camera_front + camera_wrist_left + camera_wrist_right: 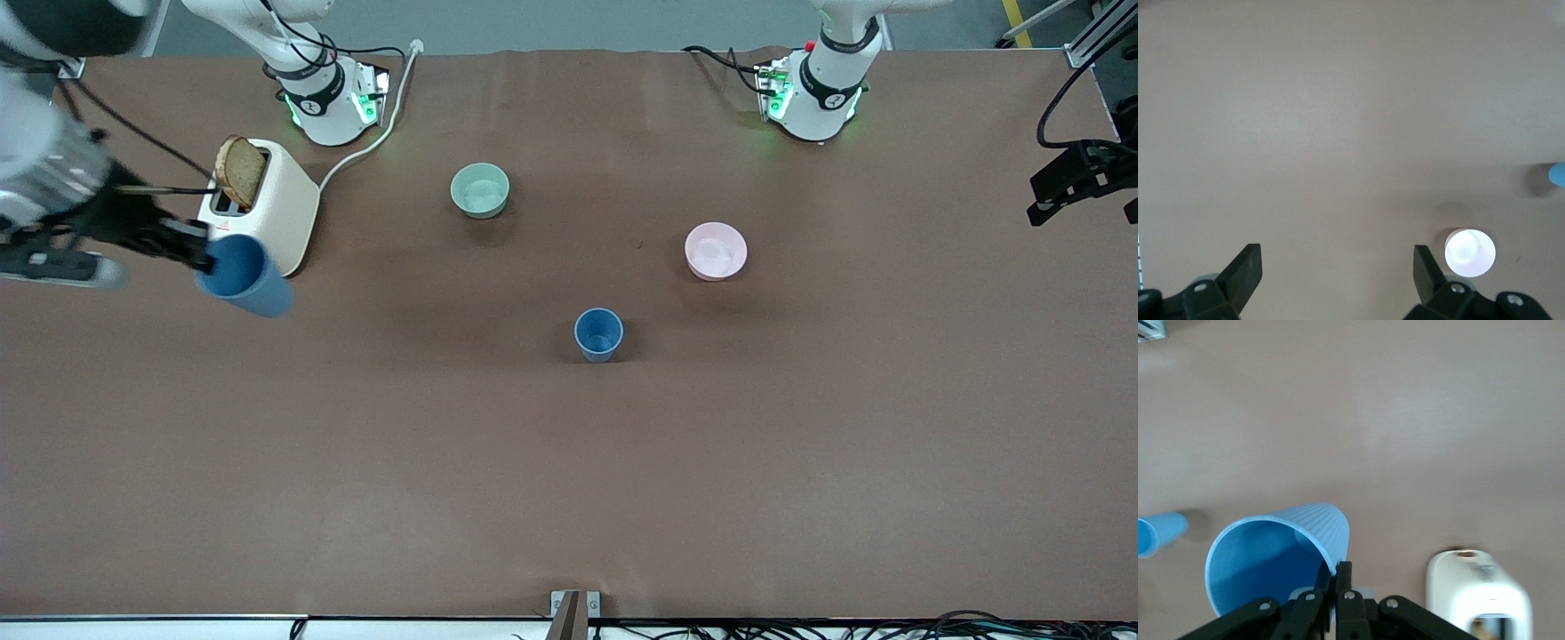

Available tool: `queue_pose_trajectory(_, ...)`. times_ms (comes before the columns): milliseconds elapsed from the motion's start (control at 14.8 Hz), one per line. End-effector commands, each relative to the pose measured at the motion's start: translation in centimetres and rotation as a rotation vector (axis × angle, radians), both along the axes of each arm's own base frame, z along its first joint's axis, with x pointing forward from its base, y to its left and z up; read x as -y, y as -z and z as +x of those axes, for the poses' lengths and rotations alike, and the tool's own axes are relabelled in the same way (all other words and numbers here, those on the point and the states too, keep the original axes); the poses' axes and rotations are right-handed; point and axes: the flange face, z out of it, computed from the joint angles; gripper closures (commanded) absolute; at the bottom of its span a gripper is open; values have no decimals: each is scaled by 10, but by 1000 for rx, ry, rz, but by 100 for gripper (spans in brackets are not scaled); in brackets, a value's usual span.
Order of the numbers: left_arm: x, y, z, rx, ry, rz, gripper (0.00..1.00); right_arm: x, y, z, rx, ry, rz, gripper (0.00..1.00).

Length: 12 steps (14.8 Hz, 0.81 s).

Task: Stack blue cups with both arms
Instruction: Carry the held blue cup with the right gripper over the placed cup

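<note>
Right gripper [200, 253] pinches rim of blue cup [244, 277], jaws clenched on wall, cup lifted, tilted over desk [569, 462] beside toaster [267, 206]. I judge: carrying toward second blue cup [598, 333], upright mid-desk. Left gripper [1337, 261] waits, jaws released, empty.

One cup [598, 333] stands nearer the camera than both bowls [480, 189], between them.

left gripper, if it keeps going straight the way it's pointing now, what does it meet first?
Probably bare table. The open left gripper points down at empty brown surface; the pink bowl sits just beside one finger, off that line. Height above the table is unclear.
</note>
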Motion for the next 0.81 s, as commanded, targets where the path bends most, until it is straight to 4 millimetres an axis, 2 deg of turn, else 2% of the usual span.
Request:
queue_pose_trajectory(0, -1, 4, -14, -16, 15, -16, 0, -74, 31, 5, -3, 80, 43, 100)
queue_pose_trajectory(68, 0, 3, -15, -16, 17, -16, 0, -106, 45, 6, -6, 88, 69, 100)
queue_pose_trajectory(135, 1, 3, -15, -16, 20, -16, 0, -127, 55, 6, -1, 86, 93, 100)
queue_pose_trajectory(338, 2, 6, -13, -21, 23, -17, 0, -189, 103, 12, -29, 52, 223, 100)
queue_pose_trajectory(405, 3, 6, -13, -19, 23, -18, 0, -217, 121, 5, -46, 17, 240, 100)
queue_pose_trajectory(541, 2, 6, -13, -21, 24, -23, 0, -245, 152, 4, -52, -4, 269, 100)
queue_pose_trajectory(743, -1, 2, -16, -16, 32, -24, 0, -273, 184, 5, -41, 29, 321, 99)
